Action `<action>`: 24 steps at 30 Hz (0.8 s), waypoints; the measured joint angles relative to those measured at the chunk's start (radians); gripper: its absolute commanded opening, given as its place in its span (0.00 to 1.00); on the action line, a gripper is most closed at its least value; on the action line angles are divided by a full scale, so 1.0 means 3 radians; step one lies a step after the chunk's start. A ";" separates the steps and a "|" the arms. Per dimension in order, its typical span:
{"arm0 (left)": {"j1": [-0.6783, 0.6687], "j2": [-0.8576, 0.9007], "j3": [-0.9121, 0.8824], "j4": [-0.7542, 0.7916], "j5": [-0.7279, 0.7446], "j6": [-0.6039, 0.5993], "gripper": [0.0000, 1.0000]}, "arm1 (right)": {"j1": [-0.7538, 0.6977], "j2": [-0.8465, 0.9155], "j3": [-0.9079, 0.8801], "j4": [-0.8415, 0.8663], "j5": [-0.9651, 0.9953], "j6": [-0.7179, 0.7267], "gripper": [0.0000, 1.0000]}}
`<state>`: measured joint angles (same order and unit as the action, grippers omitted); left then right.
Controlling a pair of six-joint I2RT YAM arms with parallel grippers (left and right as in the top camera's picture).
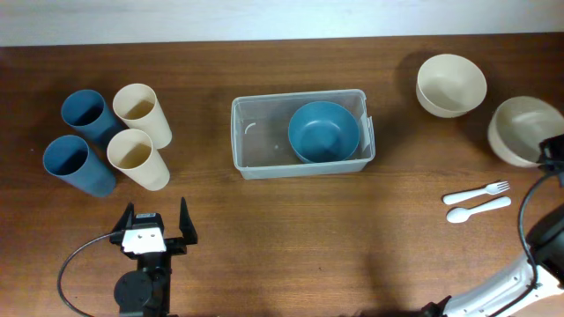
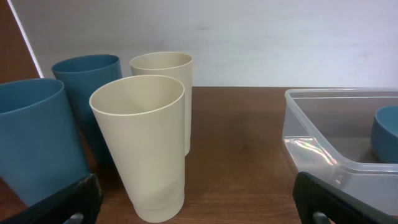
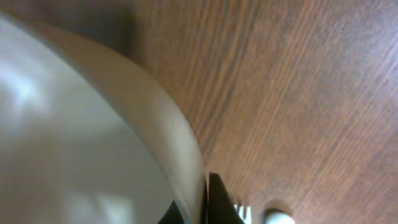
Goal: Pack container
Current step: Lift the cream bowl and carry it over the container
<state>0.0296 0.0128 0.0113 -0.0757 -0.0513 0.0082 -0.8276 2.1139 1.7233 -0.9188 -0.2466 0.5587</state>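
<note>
The clear plastic container (image 1: 256, 141) sits mid-table with a blue bowl (image 1: 323, 132) in its right half; its left corner shows in the left wrist view (image 2: 323, 155). Two cream bowls stand at the right: one at the back (image 1: 450, 84), one at the far right (image 1: 523, 130). My right gripper (image 1: 551, 151) is shut on the rim of the far-right cream bowl (image 3: 93, 137), its fingers (image 3: 200, 205) pinching the wall. My left gripper (image 1: 155, 231) is open and empty near the front edge, below the cups.
Two blue cups (image 1: 86, 114) (image 1: 76, 163) and two cream cups (image 1: 141, 113) (image 1: 137, 158) stand at the left; the near cream cup (image 2: 144, 143) is just ahead of my left fingers. A white fork (image 1: 476, 191) and spoon (image 1: 478, 210) lie at the right.
</note>
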 measured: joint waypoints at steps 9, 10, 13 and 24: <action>0.0000 0.0000 -0.0001 0.0000 0.0000 0.0000 1.00 | -0.0476 -0.0104 0.0009 -0.0267 -0.0945 0.0039 0.04; 0.0000 0.0000 -0.0001 0.0000 0.0001 0.0000 1.00 | -0.0484 -0.0136 0.0009 -0.0285 -0.1025 0.0024 0.04; 0.0000 0.0000 0.0000 0.0000 0.0000 0.0000 1.00 | -0.0425 -0.0264 0.0009 -0.0322 -0.1237 -0.0036 0.04; 0.0000 0.0000 0.0000 0.0000 0.0001 0.0000 0.99 | 0.0661 -0.1050 0.0010 -0.0413 -0.1387 -0.0373 0.04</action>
<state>0.0296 0.0128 0.0113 -0.0757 -0.0509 0.0082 -0.6292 1.7988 1.7264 -1.0428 -0.6628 0.4469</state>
